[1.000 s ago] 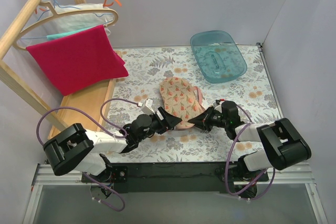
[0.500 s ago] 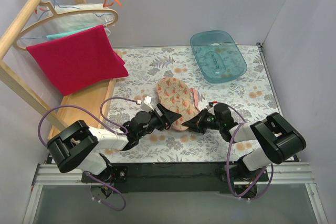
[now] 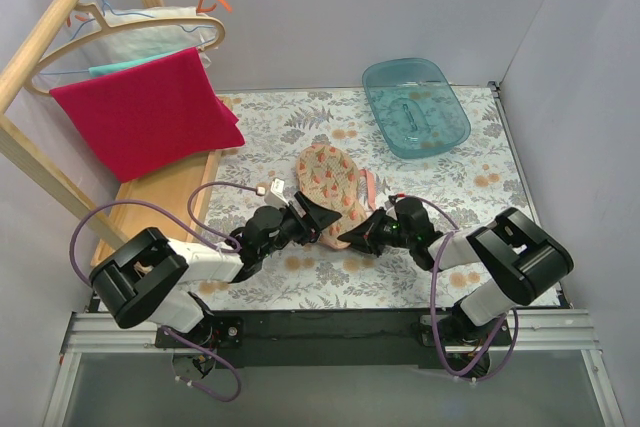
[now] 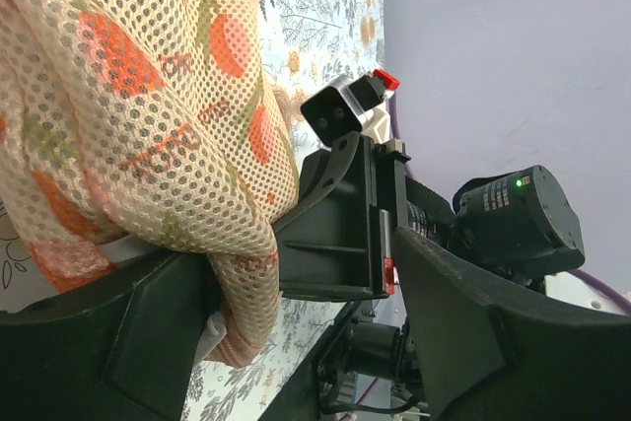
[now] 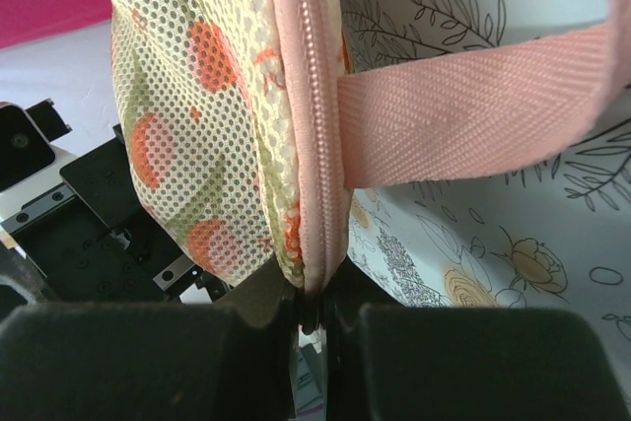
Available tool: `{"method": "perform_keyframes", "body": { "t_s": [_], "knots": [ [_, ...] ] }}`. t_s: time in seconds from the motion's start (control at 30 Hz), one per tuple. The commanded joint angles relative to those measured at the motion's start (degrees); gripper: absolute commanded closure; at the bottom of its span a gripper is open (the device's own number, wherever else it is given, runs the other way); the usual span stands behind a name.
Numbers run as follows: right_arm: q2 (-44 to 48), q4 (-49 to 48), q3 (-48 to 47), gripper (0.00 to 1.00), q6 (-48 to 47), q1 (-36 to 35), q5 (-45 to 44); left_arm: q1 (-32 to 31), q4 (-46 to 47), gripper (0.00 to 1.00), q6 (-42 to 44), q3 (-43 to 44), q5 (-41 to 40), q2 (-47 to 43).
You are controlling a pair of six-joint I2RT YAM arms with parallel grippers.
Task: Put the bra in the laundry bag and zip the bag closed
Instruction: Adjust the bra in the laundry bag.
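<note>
Bare table [image 3: 345,132] between laundry bag [image 3: 330,182] and tub [image 3: 415,107] gives passage; the towel rack [image 3: 165,197] blocks the left.

Bright, even light, soft shadows; laundry bag [image 5: 197,96] mesh sharp in wrist close-ups.

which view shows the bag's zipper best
Right wrist view: the zipper runs down the frame close up, into the right hand. The top view shows the bag, zipper too small; left wrist shows only mesh.
</note>
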State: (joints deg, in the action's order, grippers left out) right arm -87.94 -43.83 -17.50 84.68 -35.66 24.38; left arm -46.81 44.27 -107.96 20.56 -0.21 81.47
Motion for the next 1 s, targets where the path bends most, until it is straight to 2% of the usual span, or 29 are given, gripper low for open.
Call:
{"method": "perform_keyframes", "body": {
  "t_s": [0.0,0.23,0.4,0.6,0.8,0.97],
  "knots": [
    [-1.44,-1.52,-3.42,0.9,-2.06,-2.4,7.08,1.19,1.17,0.28,1.0,2.38,2.84,-2.46],
    [1.28,-1.43,-1.05,0.9,-2.5,0.32,4.88,1.89,-6.55,0.26,3.37,2.47,4.69,-6.32],
    [1.72,-1.43,-0.7,0.9,-4.26,5.07,5.59,1.89,-16.22,0.25,5.74,1.51,2.33,-14.57],
    [1.37,-1.52,-1.92,0.9,-4.53,7.09,6.03,1.89,-19.83,0.23,5.92,-1.22,0.91,-22.05],
    [0.84,-1.61,-2.98,0.9,-4.62,7.97,6.29,1.89,-22.65,0.19,5.57,-2.71,0.91,-25.04],
    [1.37,-1.6,-3.16,0.9,-4.53,8.06,6.47,1.89,-25.11,0.19,4.87,-4.21,-2.86,-25.58]
  ]
}}
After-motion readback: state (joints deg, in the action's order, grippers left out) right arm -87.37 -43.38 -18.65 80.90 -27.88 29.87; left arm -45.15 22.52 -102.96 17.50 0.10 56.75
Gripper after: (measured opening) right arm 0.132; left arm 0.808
